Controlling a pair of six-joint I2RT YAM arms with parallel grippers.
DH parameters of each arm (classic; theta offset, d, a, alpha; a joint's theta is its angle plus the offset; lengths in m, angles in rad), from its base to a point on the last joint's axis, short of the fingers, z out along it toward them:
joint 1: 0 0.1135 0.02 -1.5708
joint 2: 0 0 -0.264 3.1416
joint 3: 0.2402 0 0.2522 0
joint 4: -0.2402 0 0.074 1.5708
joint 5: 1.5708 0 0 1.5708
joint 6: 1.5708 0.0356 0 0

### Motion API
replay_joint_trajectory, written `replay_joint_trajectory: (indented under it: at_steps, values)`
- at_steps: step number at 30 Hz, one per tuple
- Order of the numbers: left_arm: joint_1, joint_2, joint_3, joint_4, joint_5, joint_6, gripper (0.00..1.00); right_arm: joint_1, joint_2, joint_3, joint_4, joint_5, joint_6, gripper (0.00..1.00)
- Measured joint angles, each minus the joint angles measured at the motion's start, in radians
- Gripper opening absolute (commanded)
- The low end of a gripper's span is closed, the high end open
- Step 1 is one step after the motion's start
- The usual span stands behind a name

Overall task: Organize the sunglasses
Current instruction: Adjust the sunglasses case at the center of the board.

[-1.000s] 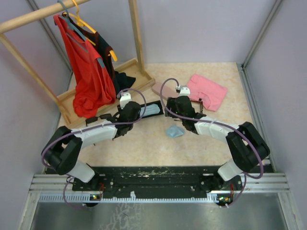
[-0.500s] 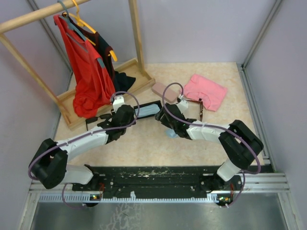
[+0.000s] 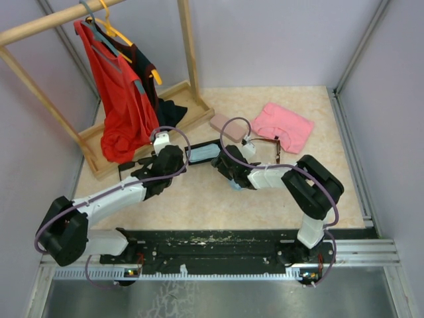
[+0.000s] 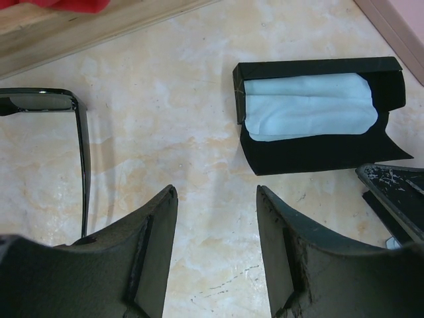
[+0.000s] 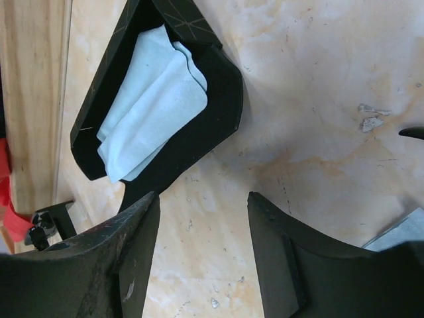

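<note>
The black-framed sunglasses (image 3: 132,166) lie unfolded on the table, left of my left gripper (image 3: 177,159); the left wrist view has them at its left edge (image 4: 41,102). The reddish-brown sunglasses (image 3: 275,150) rest by the pink cloth, right of my right gripper (image 3: 222,167). An open black case (image 3: 206,152) holding a light blue cloth (image 4: 306,114) sits between the two grippers. The left gripper (image 4: 215,193) is open over bare table, just short of the case (image 4: 318,154). The right gripper (image 5: 202,199) is open too, below the case (image 5: 199,126). Neither holds anything.
A pink case (image 3: 228,126) and a folded pink cloth (image 3: 286,126) lie at the back. A wooden clothes rack (image 3: 189,46) with red and dark garments stands at the back left, its base (image 5: 33,93) beside the black case. A blue cloth (image 3: 237,185) peeks from under the right arm.
The right gripper has drawn back toward the near edge. It has also swung left, away from the reddish-brown pair. The black pair is still partly under the left arm.
</note>
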Motion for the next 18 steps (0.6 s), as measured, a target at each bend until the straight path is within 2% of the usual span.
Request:
replay_joint_trajectory:
  at_steps: [18]
  values:
    - [0.000,-0.098,-0.017,-0.018,0.000,0.002,0.57,0.000,-0.037,-0.016,0.055,0.000,0.072,0.56]
